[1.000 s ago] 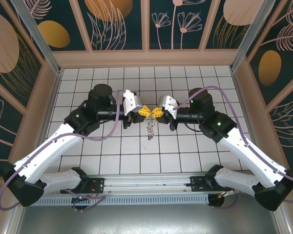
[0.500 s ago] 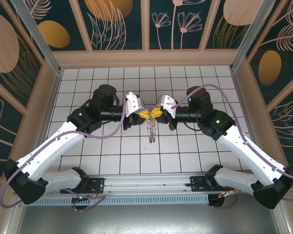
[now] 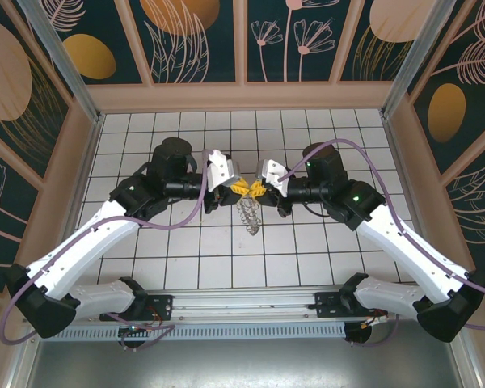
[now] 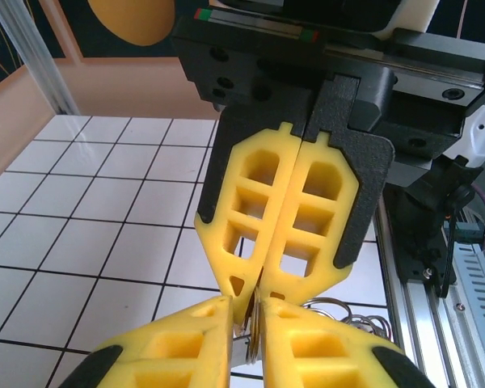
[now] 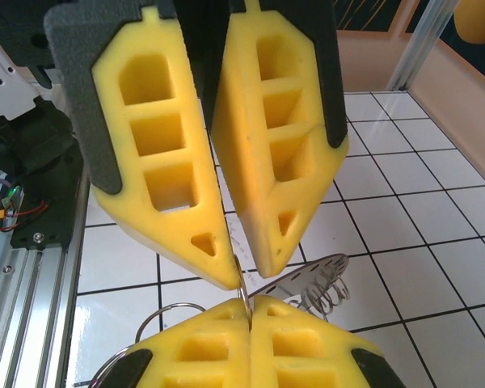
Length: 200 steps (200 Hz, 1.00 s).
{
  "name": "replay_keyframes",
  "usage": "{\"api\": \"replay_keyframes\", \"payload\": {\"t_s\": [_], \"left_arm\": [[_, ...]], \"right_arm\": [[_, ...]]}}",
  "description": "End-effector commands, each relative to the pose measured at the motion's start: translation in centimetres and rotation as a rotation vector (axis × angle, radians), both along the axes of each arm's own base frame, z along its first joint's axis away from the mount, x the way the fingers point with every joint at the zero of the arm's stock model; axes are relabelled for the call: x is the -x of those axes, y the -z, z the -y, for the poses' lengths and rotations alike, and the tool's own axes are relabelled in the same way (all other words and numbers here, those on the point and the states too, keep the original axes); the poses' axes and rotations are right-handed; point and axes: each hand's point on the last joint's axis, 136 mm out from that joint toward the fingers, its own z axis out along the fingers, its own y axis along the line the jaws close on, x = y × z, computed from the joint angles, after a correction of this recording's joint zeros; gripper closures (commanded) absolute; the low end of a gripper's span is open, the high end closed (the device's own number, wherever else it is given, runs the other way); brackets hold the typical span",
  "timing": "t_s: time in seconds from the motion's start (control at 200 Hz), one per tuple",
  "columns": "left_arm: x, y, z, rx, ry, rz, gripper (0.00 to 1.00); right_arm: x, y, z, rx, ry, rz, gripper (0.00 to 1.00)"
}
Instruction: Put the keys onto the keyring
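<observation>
Tiled table (image 3: 307, 259), right end effector (image 5: 249, 303) pinching keyring (image 3: 249, 215); left end effector (image 4: 243, 301) narrow, hold unclear

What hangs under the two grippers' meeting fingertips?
The keyring, silvery wire loops, hangs over the tiled table. The yellow fingertips hide where it is gripped.

White tiled floor (image 3: 226, 267) with dark grout lines at centre. Dark teal wall panels (image 3: 202, 40) with pale flowers and orange ovals at 9, 12 and 3 o'clock, framed in tan wood (image 3: 242, 95). Aluminium posts (image 3: 61, 56) at 11 and 1 o'clock. Soft, even light.
</observation>
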Motion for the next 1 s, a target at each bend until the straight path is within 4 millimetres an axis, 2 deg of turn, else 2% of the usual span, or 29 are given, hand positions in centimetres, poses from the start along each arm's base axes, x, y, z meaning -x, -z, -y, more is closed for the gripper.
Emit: {"api": "replay_keyframes", "payload": {"t_s": [0.0,0.145,0.185,0.245,0.335,0.425,0.51,0.566,0.741,0.836,0.996], "left_arm": [[-0.6,0.2,0.1,-0.024,-0.008,0.01,0.84],[-1.0,0.8,0.1,-0.042,-0.017,0.011,0.84],[-0.9,0.6,0.1,-0.037,-0.014,0.012,0.88],[-0.8,0.5,0.2,-0.031,-0.007,0.013,1.0],[-0.5,0.0,0.2,-0.009,0.002,0.014,1.0],[0.0,-1.4,0.2,0.049,0.016,0.027,1.0],[0.8,-3.1,0.3,0.115,0.044,0.039,1.0],[1.2,-4.2,0.3,0.155,0.059,0.046,1.0],[2.6,-7.2,0.3,0.263,0.113,0.065,1.0],[3.1,-7.8,0.3,0.302,0.138,0.055,1.0],[3.6,-7.9,0.3,0.353,0.161,0.034,1.0]], "right_arm": [[0.4,-2.8,-0.2,-0.05,-0.022,0.059,1.0],[0.5,-2.8,-0.3,-0.05,-0.026,0.056,1.0],[0.4,-2.7,-0.3,-0.049,-0.027,0.055,1.0],[0.4,-2.6,-0.3,-0.047,-0.026,0.052,1.0],[0.4,-2.6,-0.3,-0.05,-0.022,0.053,1.0],[0.3,-2.6,-0.2,-0.053,-0.01,0.054,1.0],[0.4,-2.6,-0.1,-0.061,-0.006,0.05,0.88],[0.6,-2.6,-0.1,-0.066,-0.011,0.043,0.84],[1.1,-2.9,0.2,-0.084,-0.016,0.043,0.83],[1.4,-3.4,0.4,-0.11,-0.016,0.06,0.83],[1.8,-4.5,0.7,-0.159,-0.022,0.088,0.89]]}}
